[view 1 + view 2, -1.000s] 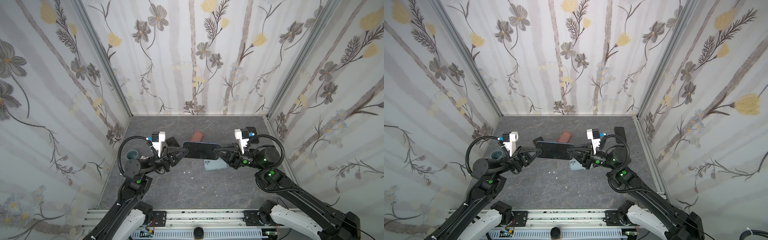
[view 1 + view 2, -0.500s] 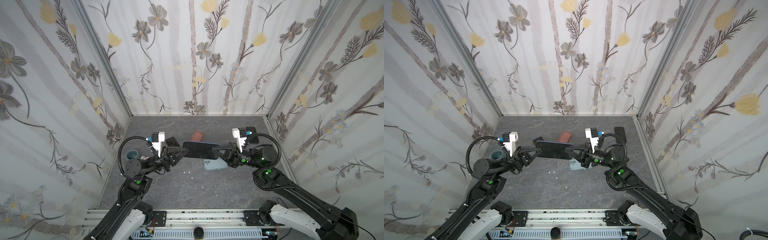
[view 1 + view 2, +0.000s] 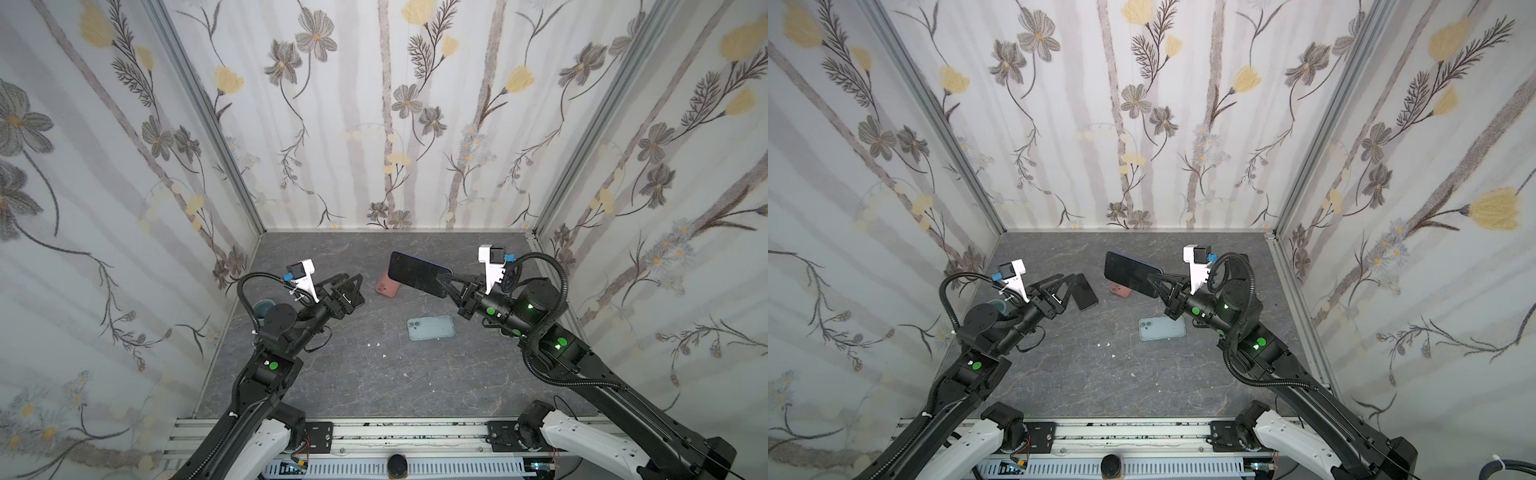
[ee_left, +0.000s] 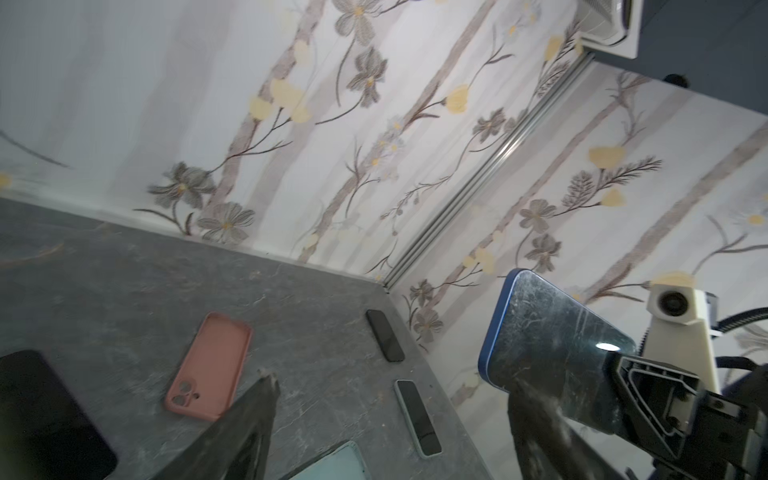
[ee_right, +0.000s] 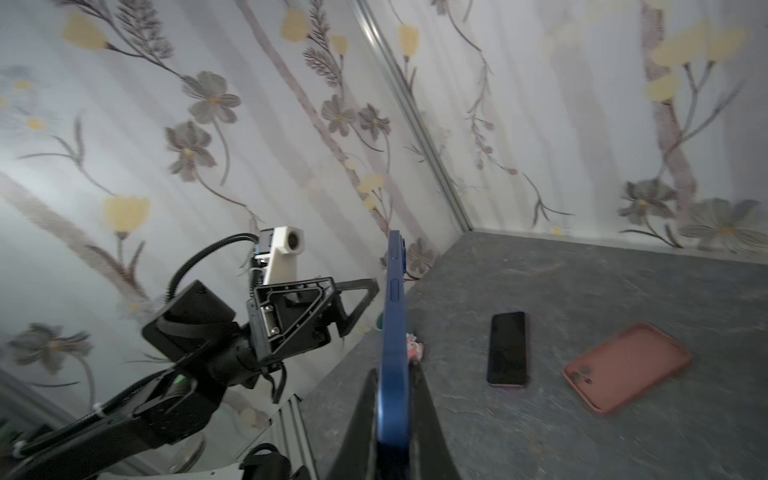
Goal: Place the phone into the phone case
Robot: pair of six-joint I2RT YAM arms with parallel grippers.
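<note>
The right gripper (image 3: 448,286) pinches the blue phone (image 3: 417,272) by one end and holds it in the air above the back half of the table (image 3: 374,374), its dark screen showing in both top views. The left gripper (image 3: 347,283) is spread and empty, well apart from the phone. On the table lie a pink phone case (image 3: 385,287), partly hidden behind the raised phone, and a pale blue phone case (image 3: 430,328) nearer the front. A dark phone (image 3: 1084,291) lies beside the left gripper.
</note>
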